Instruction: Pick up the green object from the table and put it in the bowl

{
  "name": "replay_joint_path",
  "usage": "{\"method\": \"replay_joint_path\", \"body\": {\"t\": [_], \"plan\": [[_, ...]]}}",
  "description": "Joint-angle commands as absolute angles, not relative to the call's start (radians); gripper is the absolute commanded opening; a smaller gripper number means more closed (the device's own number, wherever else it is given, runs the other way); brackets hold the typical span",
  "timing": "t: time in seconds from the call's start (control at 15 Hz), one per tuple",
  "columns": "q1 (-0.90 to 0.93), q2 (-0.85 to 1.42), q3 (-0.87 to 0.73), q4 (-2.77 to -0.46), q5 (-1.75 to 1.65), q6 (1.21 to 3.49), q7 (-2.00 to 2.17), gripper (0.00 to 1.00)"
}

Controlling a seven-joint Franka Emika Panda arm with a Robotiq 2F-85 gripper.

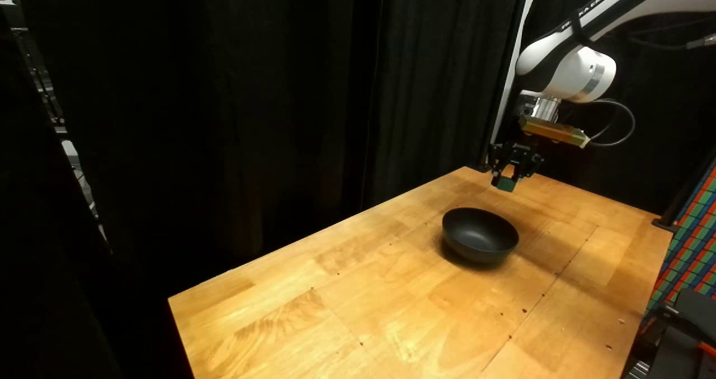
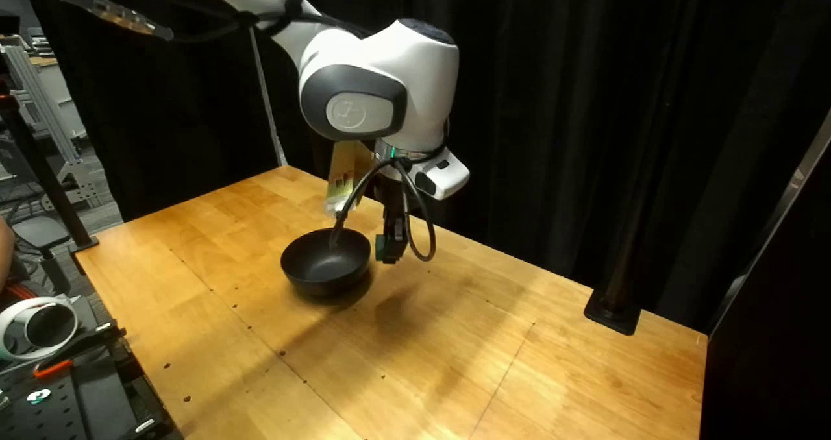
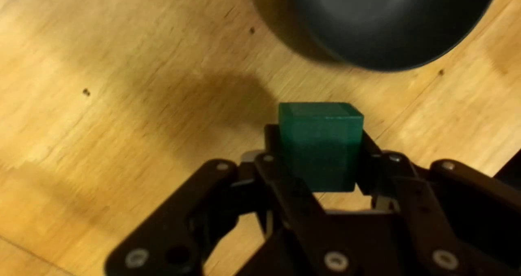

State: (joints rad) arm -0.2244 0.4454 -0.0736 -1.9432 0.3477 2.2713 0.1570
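The green object (image 1: 505, 185) is a small dark-green block, held between the fingertips of my gripper (image 1: 507, 179). It also shows in an exterior view (image 2: 380, 248) and in the wrist view (image 3: 321, 145), where both fingers of the gripper (image 3: 319, 158) press on its sides. The block is in the air above the wooden table, apart from the bowl. The round black bowl (image 1: 480, 236) stands upright on the table and looks empty. It also shows in an exterior view (image 2: 321, 278), beside the gripper (image 2: 391, 248), and in the wrist view (image 3: 386, 36), cut off at the top edge.
The wooden table (image 1: 363, 289) has a black post base (image 2: 612, 311) at its edge and another post (image 2: 84, 242) at a corner. Black curtains (image 1: 279, 88) hang behind it. A cart with a white round item (image 2: 39, 326) stands beside the table.
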Motion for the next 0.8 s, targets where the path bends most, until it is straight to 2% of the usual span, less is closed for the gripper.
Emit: {"method": "replay_joint_path", "body": {"t": [0.0, 0.13, 0.2, 0.27, 0.33, 0.53, 0.73], "plan": [[-0.228, 0.351, -0.034, -2.016, 0.443, 2.152, 0.07, 0.17], [-0.209, 0.33, -0.026, -2.055, 0.479, 2.156, 0.052, 0.17], [-0.201, 0.324, -0.022, -2.074, 0.489, 2.163, 0.04, 0.67], [-0.198, 0.318, -0.018, -2.087, 0.502, 2.151, 0.031, 0.68], [-0.196, 0.307, -0.018, -2.1, 0.508, 2.134, 0.023, 0.73], [-0.198, 0.254, -0.037, -2.12, 0.498, 2.045, 0.025, 0.97], [-0.213, 0.177, -0.084, -2.115, 0.449, 1.859, 0.024, 1.0]]}}
